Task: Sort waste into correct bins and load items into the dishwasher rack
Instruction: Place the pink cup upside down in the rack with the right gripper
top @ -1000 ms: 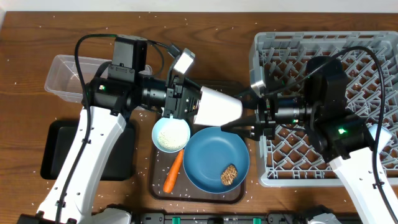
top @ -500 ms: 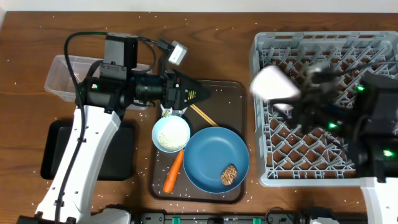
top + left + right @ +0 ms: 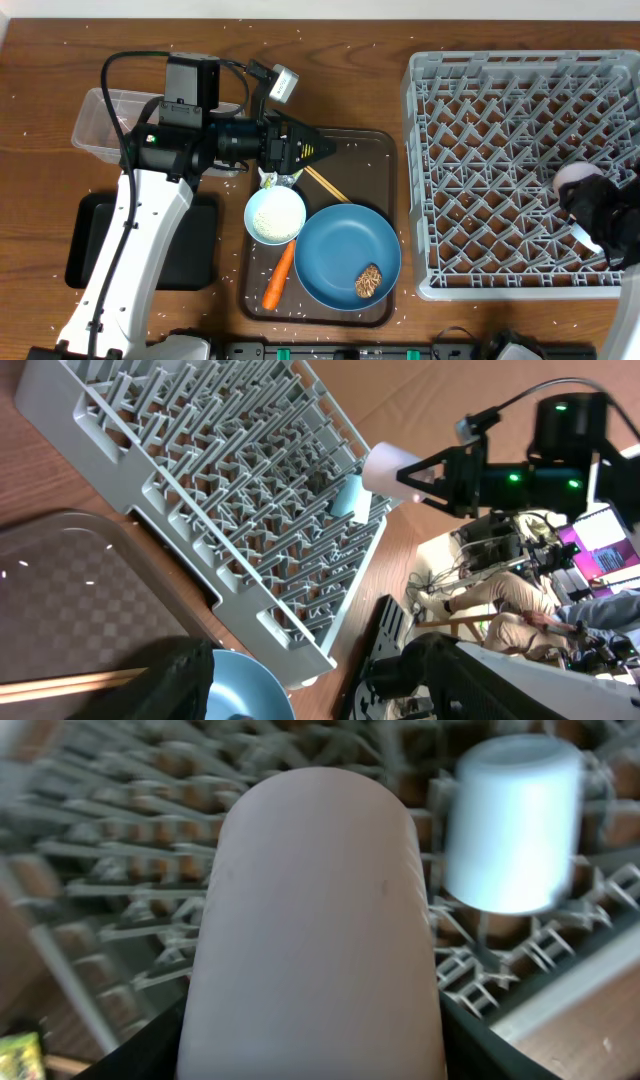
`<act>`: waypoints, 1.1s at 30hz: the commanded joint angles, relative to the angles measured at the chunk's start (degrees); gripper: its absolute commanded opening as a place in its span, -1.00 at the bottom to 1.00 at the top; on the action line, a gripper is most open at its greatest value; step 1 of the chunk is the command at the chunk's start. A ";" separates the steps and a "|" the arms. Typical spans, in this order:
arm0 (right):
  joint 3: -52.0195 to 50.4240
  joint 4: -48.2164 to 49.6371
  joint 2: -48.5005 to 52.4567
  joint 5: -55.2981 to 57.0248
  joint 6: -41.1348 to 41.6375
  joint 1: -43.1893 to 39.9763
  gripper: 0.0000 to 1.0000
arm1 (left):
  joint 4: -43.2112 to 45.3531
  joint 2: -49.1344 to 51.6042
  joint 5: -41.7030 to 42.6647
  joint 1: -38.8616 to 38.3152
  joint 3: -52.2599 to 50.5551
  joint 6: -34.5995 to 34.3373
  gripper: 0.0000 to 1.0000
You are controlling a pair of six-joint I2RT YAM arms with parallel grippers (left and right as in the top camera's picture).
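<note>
My right gripper [image 3: 585, 198] is shut on the pale pink cup [image 3: 573, 180] and holds it over the right side of the grey dishwasher rack [image 3: 470, 90]. In the right wrist view the pink cup [image 3: 315, 910] fills the frame, with the light-blue cup [image 3: 512, 820] upside down in the rack behind it. My left gripper [image 3: 318, 150] is open and empty above the back left of the brown tray. The white bowl of rice [image 3: 275, 215], the blue plate [image 3: 335, 250] with a brown lump [image 3: 368, 281], the carrot [image 3: 279, 278] and the chopsticks [image 3: 326, 185] lie on the tray. The tissue is out of view.
The clear tub [image 3: 100, 120] stands at the back left, with the black bin [image 3: 90, 250] in front of it, partly under my left arm. A green-yellow wrapper [image 3: 20, 1055] shows at the corner of the right wrist view. Rice grains are scattered over the table.
The pink cup passed from my left gripper to my right one. The right arm carried it right across the rack. The left gripper let go and drew back slightly.
</note>
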 commanded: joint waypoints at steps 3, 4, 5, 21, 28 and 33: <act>0.66 -2.14 5.79 -2.03 -0.28 -1.40 0.12 | 0.04 -0.96 -0.37 0.24 0.94 -0.26 0.38; 0.66 -2.71 6.69 -2.62 -0.68 -1.40 0.12 | 0.04 -0.96 -0.37 0.24 0.94 -0.26 0.37; 0.66 -3.32 7.63 -2.49 -0.83 -1.40 0.12 | 0.04 -0.96 -0.37 0.24 0.94 -0.26 0.37; 0.63 -8.31 14.75 -3.02 -4.85 -1.40 0.09 | 0.02 -0.96 -1.81 0.24 0.92 -0.31 0.37; 0.66 -7.80 14.62 -4.94 -4.83 -1.40 0.09 | 0.02 -0.96 -1.81 0.24 0.92 -0.31 0.37; 0.66 -9.16 14.62 -4.76 -6.23 -1.40 0.10 | 0.00 -0.96 -1.81 0.24 0.92 -0.31 0.38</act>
